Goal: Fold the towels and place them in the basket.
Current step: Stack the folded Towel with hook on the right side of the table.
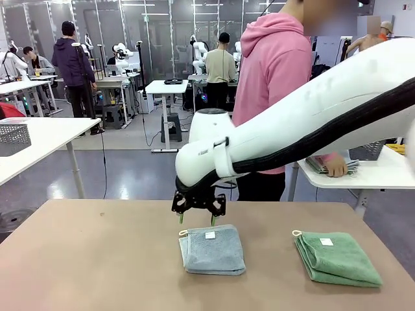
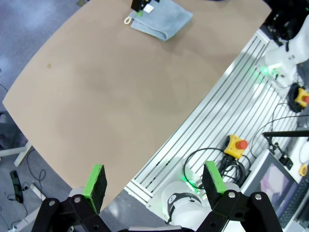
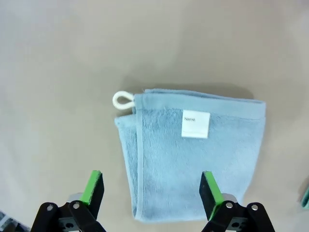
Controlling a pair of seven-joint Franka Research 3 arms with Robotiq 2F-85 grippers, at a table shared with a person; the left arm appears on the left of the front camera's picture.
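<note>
Towels lie folded on the brown table (image 1: 91, 259): the pale blue-grey towel (image 1: 213, 251) sits just below the middle of the front view, a white label (image 1: 210, 235) on top and a white corner loop (image 1: 183, 232) at its upper left corner; the mint green towel (image 1: 336, 258) lies well apart from it at the lower right, also folded, with its own label and loop. The right gripper (image 1: 196, 219), on the white arm coming in from the frame's right, hangs directly over the far edge of the blue-grey towel, its fingers spread and pointing down with nothing between them. In the right wrist view the right gripper's green pads (image 3: 93, 187) stand wide apart at the bottom of the frame, the left one just left of the blue-grey towel and the right one over it. The left gripper (image 2: 156, 182), in the left wrist view, hangs over the table's near edge with its fingers spread and empty, the blue-grey towel far off at the upper middle. A person in a pink hoodie (image 1: 275, 71) stands beyond the table, one hand (image 1: 336, 168) on another table at the right.
</note>
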